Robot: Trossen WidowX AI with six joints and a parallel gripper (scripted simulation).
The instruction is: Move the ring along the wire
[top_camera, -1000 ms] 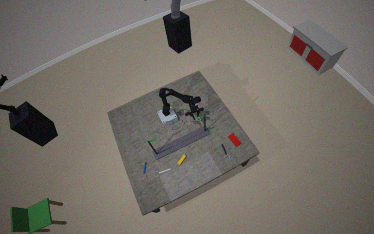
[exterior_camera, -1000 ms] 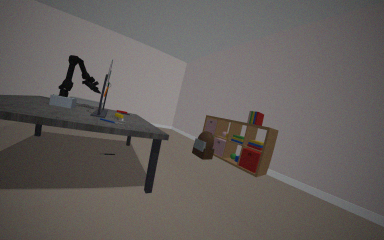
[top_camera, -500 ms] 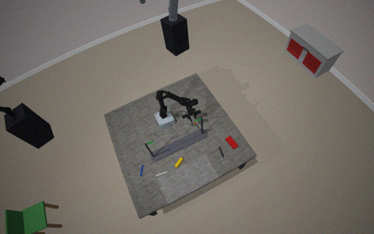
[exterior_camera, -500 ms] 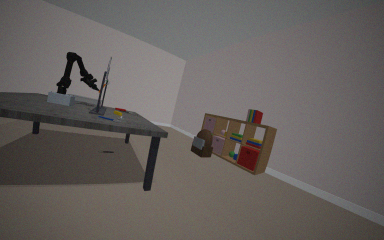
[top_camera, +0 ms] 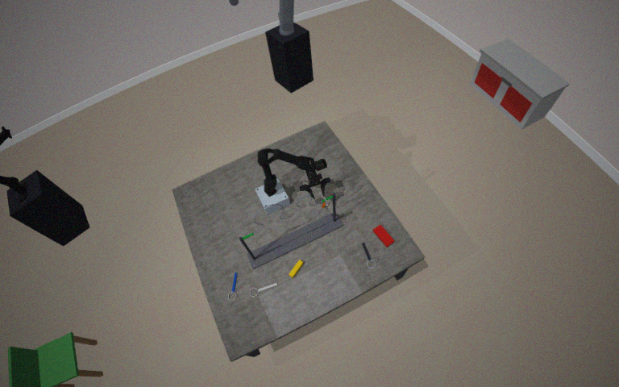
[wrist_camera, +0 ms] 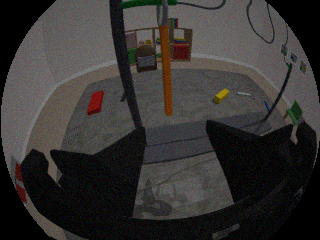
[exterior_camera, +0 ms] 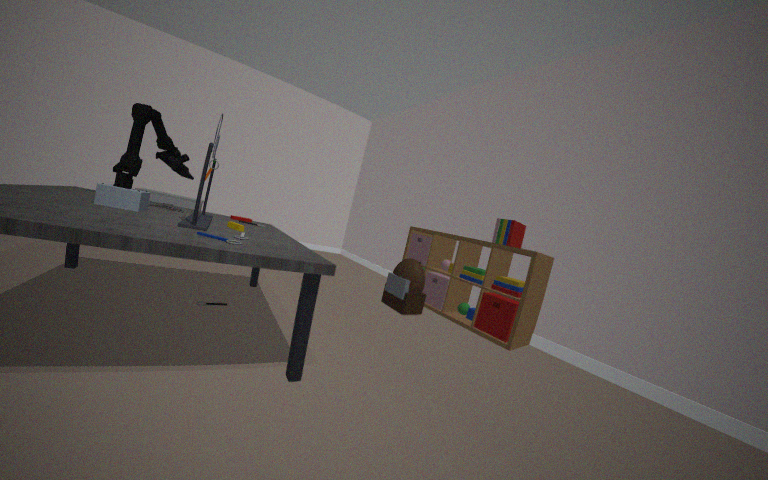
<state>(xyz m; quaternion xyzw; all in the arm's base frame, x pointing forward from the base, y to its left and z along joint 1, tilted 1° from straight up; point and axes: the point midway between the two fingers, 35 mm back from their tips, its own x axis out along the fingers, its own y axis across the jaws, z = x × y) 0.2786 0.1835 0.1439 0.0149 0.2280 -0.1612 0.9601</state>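
The orange handle (top_camera: 324,205) (exterior_camera: 208,173) (wrist_camera: 167,75) hangs down from its ring (wrist_camera: 162,15), which is around the green wire part (top_camera: 328,198) (wrist_camera: 142,3) beside one post (top_camera: 334,210) (wrist_camera: 124,65). My gripper (top_camera: 318,193) (exterior_camera: 192,178) (wrist_camera: 176,128) is open and empty. Its fingertips are apart, on the arm's side of the handle, and the handle's lower end shows beyond and above them in the wrist view. The thin grey wire (wrist_camera: 204,7) leads away from this green part. The other green part (top_camera: 248,236) (wrist_camera: 289,65) is at the other post (top_camera: 247,248) (wrist_camera: 281,95).
The posts stand on a long grey base (top_camera: 297,243) (wrist_camera: 180,150). A red block (top_camera: 383,235) (wrist_camera: 95,102), a yellow block (top_camera: 296,268) (wrist_camera: 221,96) and black, white and blue ringed tools lie on the table beyond it. The grey wire loops stand between the posts.
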